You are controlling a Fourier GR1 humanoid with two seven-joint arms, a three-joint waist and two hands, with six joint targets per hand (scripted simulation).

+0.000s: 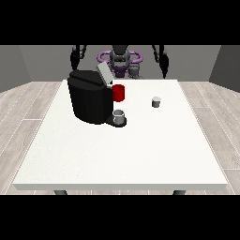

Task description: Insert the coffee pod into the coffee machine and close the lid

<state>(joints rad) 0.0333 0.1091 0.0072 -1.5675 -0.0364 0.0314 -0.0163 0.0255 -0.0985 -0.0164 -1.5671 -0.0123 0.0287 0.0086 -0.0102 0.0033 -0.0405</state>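
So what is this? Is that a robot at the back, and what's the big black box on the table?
Yes, that is a robot, standing behind a big white table. The camera is across the table looking at it, so it looks small and far away. Its two black hands hang by its sides: one at the view's left and one at the view's right. Neither holds anything.

The black box is a coffee machine. Its lid is tipped up and open. It has a red part on its front and a small grey cup below that.

The little grey thing sitting alone on the table is the coffee pod. It goes into the machine.
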